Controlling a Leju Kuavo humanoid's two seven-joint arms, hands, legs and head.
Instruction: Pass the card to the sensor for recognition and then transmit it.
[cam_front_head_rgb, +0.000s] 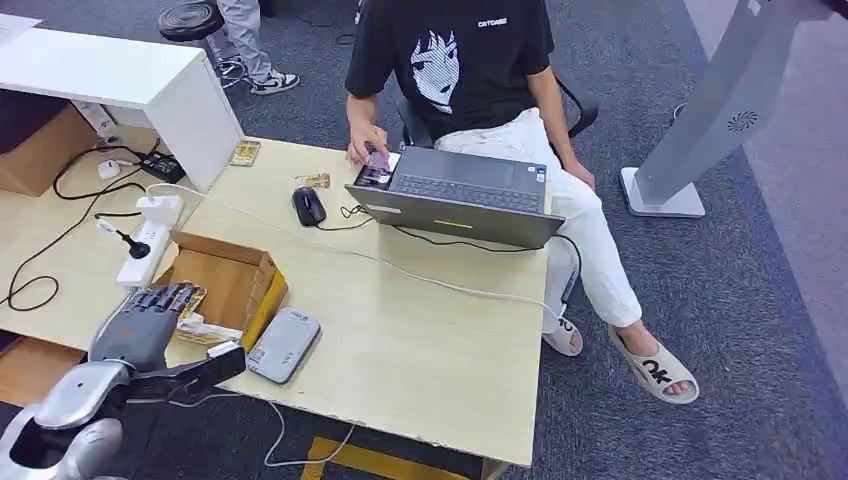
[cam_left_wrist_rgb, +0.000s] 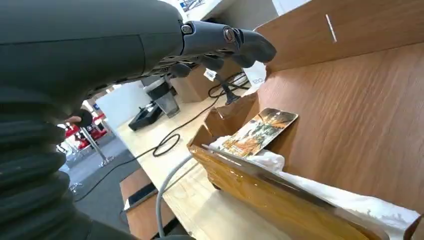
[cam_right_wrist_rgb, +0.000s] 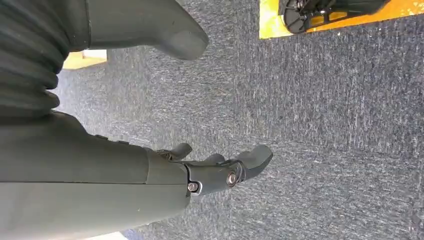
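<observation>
A card (cam_left_wrist_rgb: 260, 131) with a brown and gold picture lies tilted on white paper inside an open cardboard box (cam_left_wrist_rgb: 350, 100). In the head view the box (cam_front_head_rgb: 235, 285) stands near the table's front left, and the card (cam_front_head_rgb: 193, 299) peeks out beside my fingers. My left hand (cam_front_head_rgb: 150, 322) hovers over the box's left side with fingers apart and holds nothing; its fingertips (cam_left_wrist_rgb: 250, 45) are above the card, apart from it. A flat grey-white sensor (cam_front_head_rgb: 285, 345) lies right of the box. My right hand (cam_right_wrist_rgb: 215, 170) hangs over carpet, holding nothing.
A person sits behind the table using a phone beside a laptop (cam_front_head_rgb: 460, 195). A mouse (cam_front_head_rgb: 308, 205), two loose cards (cam_front_head_rgb: 245, 152), a power strip (cam_front_head_rgb: 150, 240) and cables lie on the table (cam_front_head_rgb: 420, 360). A white cabinet (cam_front_head_rgb: 150, 85) stands at the back left.
</observation>
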